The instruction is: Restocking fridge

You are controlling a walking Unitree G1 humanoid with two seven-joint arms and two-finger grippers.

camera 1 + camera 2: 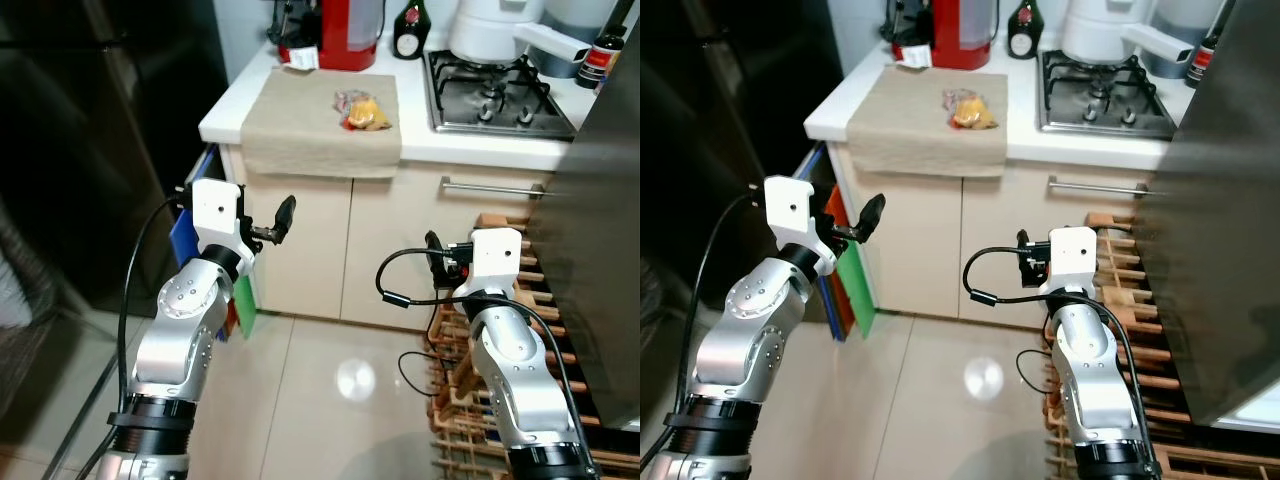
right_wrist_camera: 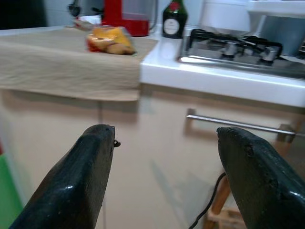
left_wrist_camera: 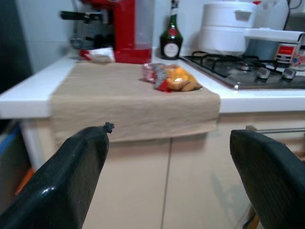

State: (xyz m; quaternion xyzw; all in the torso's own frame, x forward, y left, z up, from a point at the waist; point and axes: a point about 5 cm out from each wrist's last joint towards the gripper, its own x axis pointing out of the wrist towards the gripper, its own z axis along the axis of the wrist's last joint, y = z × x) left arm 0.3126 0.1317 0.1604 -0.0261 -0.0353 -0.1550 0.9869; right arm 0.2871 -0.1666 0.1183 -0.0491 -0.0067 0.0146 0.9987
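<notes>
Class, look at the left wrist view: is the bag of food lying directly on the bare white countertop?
No, the bag of food lies on the beige cloth that covers that part of the countertop.

Both silver arms raised forward, elbows bent; left gripper [image 3: 167, 171] with fingers spread apart, holding nothing; right gripper [image 2: 164, 179] likewise spread, holding nothing

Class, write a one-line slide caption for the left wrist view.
Open left gripper faces a counter where a snack bag lies on a beige cloth.
</notes>
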